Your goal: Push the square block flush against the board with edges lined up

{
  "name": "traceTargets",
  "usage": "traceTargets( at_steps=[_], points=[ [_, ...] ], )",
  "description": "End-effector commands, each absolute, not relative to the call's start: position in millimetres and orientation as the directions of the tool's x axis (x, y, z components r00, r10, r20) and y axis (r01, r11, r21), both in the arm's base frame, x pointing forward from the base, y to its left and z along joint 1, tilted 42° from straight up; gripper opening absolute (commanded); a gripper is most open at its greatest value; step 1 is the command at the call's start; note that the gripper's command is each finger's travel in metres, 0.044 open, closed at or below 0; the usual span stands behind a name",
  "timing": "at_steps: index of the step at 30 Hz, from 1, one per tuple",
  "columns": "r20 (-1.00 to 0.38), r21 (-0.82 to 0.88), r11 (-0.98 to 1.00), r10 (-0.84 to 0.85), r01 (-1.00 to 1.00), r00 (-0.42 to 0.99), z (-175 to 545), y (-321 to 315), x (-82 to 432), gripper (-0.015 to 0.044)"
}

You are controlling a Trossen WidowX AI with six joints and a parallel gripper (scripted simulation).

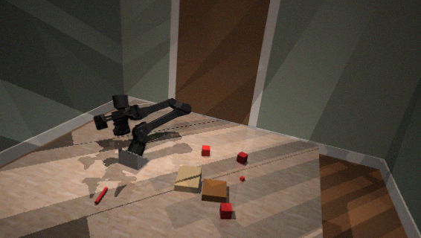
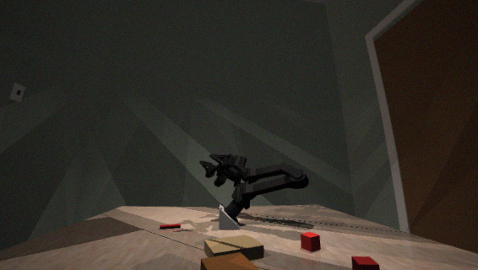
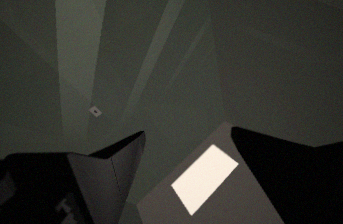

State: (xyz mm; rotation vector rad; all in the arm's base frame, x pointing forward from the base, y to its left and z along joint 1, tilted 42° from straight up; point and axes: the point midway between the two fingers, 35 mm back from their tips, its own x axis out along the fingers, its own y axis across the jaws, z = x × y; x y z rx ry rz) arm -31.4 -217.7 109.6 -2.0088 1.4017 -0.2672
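The board, a pale yellow flat piece (image 1: 190, 173) (image 2: 249, 242), lies flat on the table in front of the arm's base. The square block, an orange-brown flat piece (image 1: 214, 188) (image 2: 228, 263), lies flat beside it, towards the front right in the top view. A narrow gap seems to show between their facing sides, and their edges look offset and not even. My gripper (image 3: 187, 133) is open and empty, raised over the base side, well away from both parts. Its two fingers stand wide apart in the wrist view.
Three red cubes (image 1: 206, 151) (image 1: 242, 157) (image 1: 225, 211) lie around the parts, one close in front of the block. A tiny red cube (image 1: 242, 178) lies to the right. A red stick (image 1: 101, 195) (image 2: 170, 226) lies to the left. Walls stand behind.
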Motion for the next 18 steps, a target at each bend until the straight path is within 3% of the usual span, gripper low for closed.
traceTargets(
  at_steps=[1,15,18],
  points=[
    [-0.199,-0.621,-0.203,-0.893,-0.757,0.403,110,-218,-31,0.0374],
    [-0.261,-0.825,-0.069,-0.833,-0.56,0.488,110,-233,-17,0.0006],
    [-0.277,-0.866,-0.021,-0.812,-0.5,0.514,110,-236,-11,0.0]
  ],
)
